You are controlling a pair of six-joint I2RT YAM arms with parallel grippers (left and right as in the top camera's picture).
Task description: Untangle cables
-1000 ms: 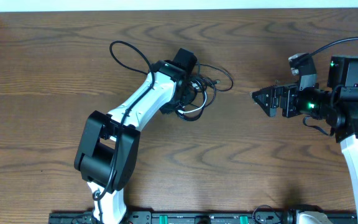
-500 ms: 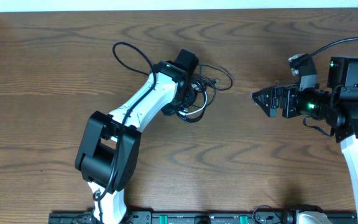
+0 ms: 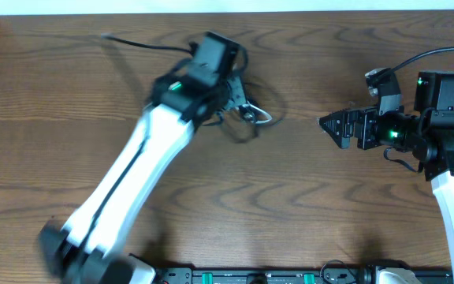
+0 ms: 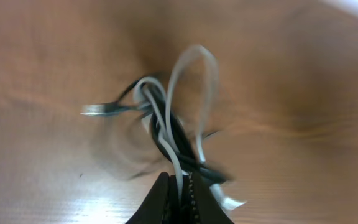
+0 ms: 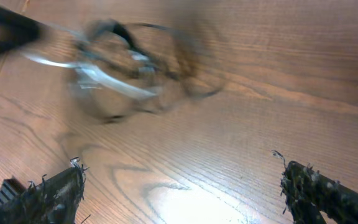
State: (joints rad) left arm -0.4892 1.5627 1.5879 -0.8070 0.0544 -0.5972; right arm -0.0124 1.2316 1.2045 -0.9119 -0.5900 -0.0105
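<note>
Wood-grain table (image 3: 329, 197) under cables (image 3: 251, 115); perhaps white wall (image 3: 211, 5) beyond.

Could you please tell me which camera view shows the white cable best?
Left wrist: the white cable loops large and close, pinched in the left claw. Overhead shows it small, blurred; right wrist, a smeared streak.

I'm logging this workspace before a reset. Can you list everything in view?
white cable: one, white, looped and tangled with the black cable
black cable: one, black, in the same bundle
table: one, brown wood, under everything
left gripper: one, black, shut on the white cable, far middle of the table
right gripper: one, black, open and empty, right side
left arm: one, white and black, reaching from the near edge
right arm: one, white and black, right edge
</note>
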